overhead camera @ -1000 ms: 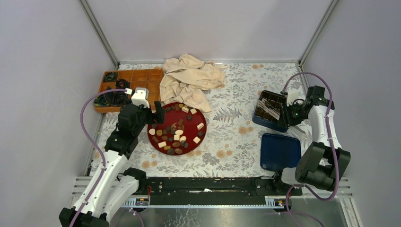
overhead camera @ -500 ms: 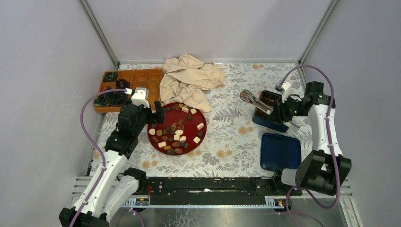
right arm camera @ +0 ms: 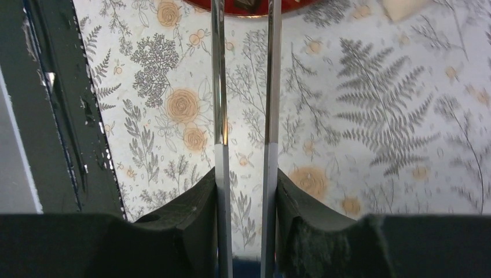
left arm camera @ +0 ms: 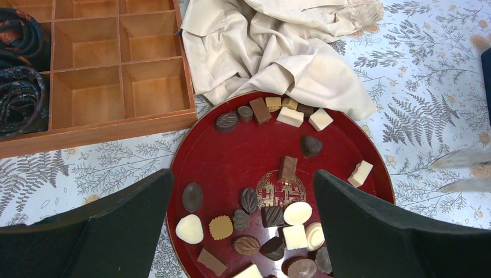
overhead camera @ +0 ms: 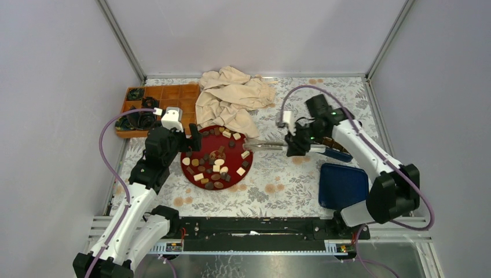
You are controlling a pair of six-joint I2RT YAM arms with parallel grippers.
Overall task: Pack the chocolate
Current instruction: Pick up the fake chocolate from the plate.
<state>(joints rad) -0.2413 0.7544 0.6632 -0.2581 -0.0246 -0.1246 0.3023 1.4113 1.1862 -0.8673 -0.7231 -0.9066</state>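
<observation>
The flowered table (overhead camera: pixel 278 179) lay bare across the middle and lower centre of the overhead view, the widest free room between the red plate (overhead camera: pixel 230 155) at centre left and the blue lid (overhead camera: pixel 343 185) at lower right. A crumpled beige cloth (overhead camera: pixel 231 98) at upper centre draped over the plate's far rim, and the wooden tray (overhead camera: pixel 173 95) at upper left sat just beside that rim.

The chocolate pieces (left arm camera: pixel 297 213) were scattered on the plate, thickest in its lower half. The left gripper (left arm camera: pixel 243 179) hung over them with its fingers spread wide apart.

The right gripper (overhead camera: pixel 291 145) was clamped on a pair of metal tongs (overhead camera: pixel 263 145) pointing left to the plate's right edge. Their tips were cut off at the top of the right wrist view (only blurred streaks in the left wrist view), so whether they held anything was unclear. The right arm hid most of the blue box (overhead camera: pixel 339 153).
</observation>
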